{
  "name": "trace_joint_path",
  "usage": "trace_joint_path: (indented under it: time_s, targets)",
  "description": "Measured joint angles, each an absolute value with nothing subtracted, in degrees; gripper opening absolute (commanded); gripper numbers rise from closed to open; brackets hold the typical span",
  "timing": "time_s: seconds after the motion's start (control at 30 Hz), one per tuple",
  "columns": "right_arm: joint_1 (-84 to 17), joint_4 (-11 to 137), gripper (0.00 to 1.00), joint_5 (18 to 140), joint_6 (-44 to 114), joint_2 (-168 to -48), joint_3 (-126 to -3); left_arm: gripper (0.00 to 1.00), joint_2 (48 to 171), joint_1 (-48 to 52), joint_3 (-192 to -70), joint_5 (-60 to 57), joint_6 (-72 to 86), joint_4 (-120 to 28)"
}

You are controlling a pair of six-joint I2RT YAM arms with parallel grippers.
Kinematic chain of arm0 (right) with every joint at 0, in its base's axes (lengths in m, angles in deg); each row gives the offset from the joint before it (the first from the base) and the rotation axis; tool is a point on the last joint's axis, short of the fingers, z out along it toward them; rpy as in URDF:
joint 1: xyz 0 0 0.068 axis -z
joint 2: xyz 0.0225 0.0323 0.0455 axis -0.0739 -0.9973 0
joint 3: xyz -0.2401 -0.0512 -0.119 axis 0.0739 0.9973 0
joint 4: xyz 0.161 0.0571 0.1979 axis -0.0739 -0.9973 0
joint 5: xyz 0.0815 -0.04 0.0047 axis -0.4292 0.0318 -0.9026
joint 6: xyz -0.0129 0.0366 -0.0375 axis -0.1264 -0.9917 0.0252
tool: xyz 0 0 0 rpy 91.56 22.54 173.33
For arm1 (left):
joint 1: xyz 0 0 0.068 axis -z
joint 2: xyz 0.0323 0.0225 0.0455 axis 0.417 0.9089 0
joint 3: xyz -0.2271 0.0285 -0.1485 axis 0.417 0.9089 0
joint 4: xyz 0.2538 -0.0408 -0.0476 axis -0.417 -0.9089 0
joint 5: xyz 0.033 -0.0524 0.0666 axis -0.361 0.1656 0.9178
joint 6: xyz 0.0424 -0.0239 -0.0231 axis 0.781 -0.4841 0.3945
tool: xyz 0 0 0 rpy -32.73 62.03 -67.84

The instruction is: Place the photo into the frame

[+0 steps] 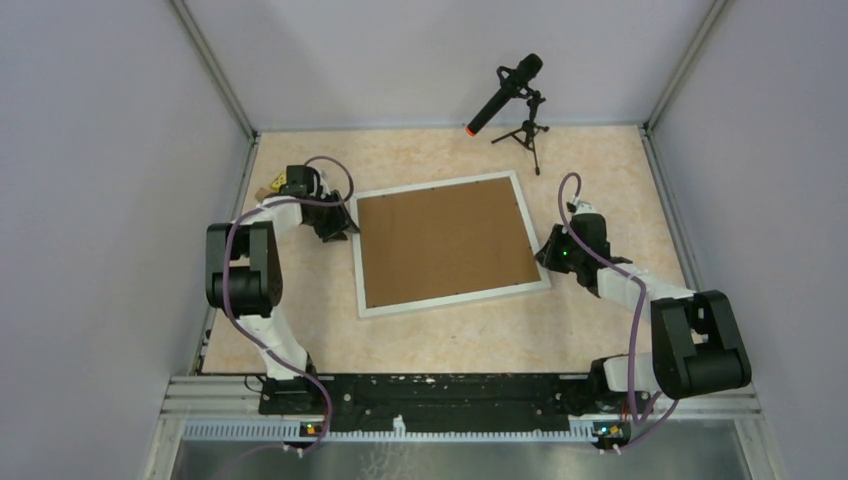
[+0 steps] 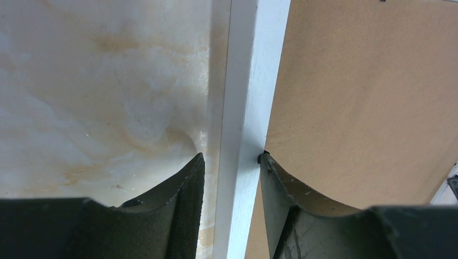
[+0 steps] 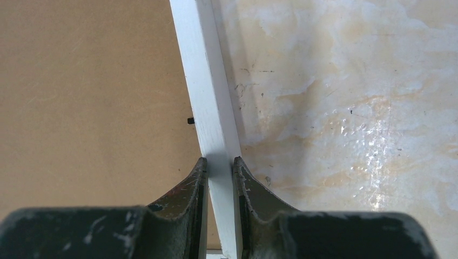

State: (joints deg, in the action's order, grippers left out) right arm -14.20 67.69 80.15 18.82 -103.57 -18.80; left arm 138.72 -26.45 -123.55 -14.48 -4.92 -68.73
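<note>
Your right tool (image 3: pixel 220 162) is clamped on the frame (image 3: pixel 208 81); your left tool (image 2: pixel 232 159) straddles its opposite side, fingers apart.

Large rectangular frame (image 1: pixel 455 297) of thin white moulding, lying flat and back-up at mid-desk (image 1: pixel 450 345), slightly askew to its edges. Opening filled by a plain brown board (image 1: pixel 445 240). Right rail pinched between right fingers (image 3: pixel 192 189); left rail loosely straddled by left fingers (image 2: pixel 183 189).
</note>
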Motion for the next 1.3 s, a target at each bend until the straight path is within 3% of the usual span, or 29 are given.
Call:
trace_joint_path:
  time_s: [0.6,1.07,1.3]
  targets:
    - [-14.2,67.71,0.0,79.8,18.84,-103.57,-18.76,0.47,148.03,-18.54,-142.5,1.26,3.65,-83.99]
    - [-14.2,67.71,0.0,79.71,18.84,-103.57,-18.74,0.43,157.63,-6.82,-158.08,26.16,10.51,-99.49]
    - [-14.2,67.71,0.0,79.69,18.88,-103.57,-18.74,0.46,163.99,-0.11,-163.48,42.88,13.38,-104.91]
